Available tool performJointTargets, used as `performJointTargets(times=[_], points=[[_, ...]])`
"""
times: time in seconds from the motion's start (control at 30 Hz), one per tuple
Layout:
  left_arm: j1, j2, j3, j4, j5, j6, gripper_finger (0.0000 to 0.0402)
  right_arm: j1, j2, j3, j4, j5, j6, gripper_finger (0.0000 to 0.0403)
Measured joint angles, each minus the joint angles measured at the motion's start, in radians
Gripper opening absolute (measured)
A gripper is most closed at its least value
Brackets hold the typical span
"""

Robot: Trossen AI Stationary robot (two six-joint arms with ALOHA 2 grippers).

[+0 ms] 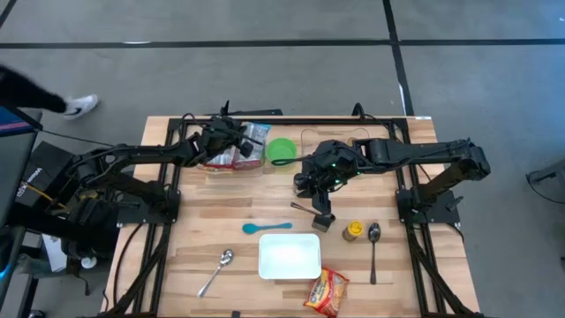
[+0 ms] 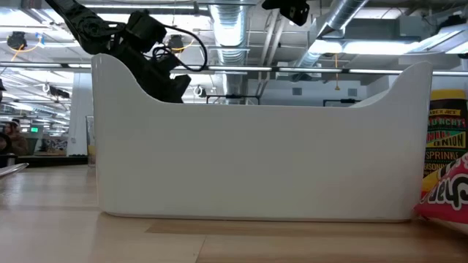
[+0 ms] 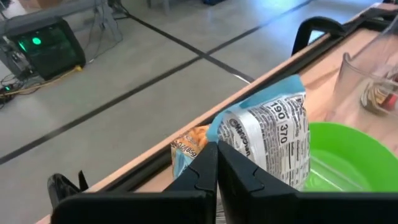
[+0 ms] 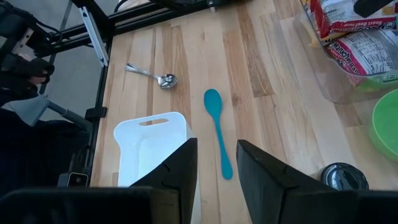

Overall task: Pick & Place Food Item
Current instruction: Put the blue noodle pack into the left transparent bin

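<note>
Several food packets (image 1: 231,152) stand in a clear container (image 4: 329,81) at the table's far edge, left of a green bowl (image 1: 281,150). My left gripper (image 3: 216,149) is shut, and its tips are at the top of the packets, between an orange packet (image 3: 189,146) and a blue-and-white one (image 3: 273,137). In the high view this gripper (image 1: 237,141) is over the container. My right gripper (image 4: 216,168) hangs open and empty above the table's middle (image 1: 311,184), over a teal spoon (image 4: 217,134). A white bin (image 1: 290,256) stands near the front edge. My left gripper's shut fingertips (image 3: 211,155) come slanting down at the gap between the orange packet and the blue-and-white packet's upper corner (image 3: 227,127). Whether they touch either packet, I cannot tell. Both packets stand upright in the container.
Another red-and-yellow packet (image 1: 327,291) lies at the front edge beside the bin. A metal spoon (image 1: 216,271) lies front left. A second spoon (image 1: 373,247) and a small jar (image 1: 352,231) are front right. A black object (image 1: 322,219) lies mid-table.
</note>
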Motion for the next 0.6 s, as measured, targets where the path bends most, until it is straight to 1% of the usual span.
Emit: performJointTargets(times=[0.33,0.6], points=[[0.000,0.000,0.000,-0.024,0.085,-0.001,0.0006,0.000,0.000,0.000,0.005,0.000,-0.007,0.0107],[0.000,0.000,0.000,-0.063,0.095,-0.004,0.0015,0.013,0.000,0.000,0.005,-0.001,-0.093,0.0107]])
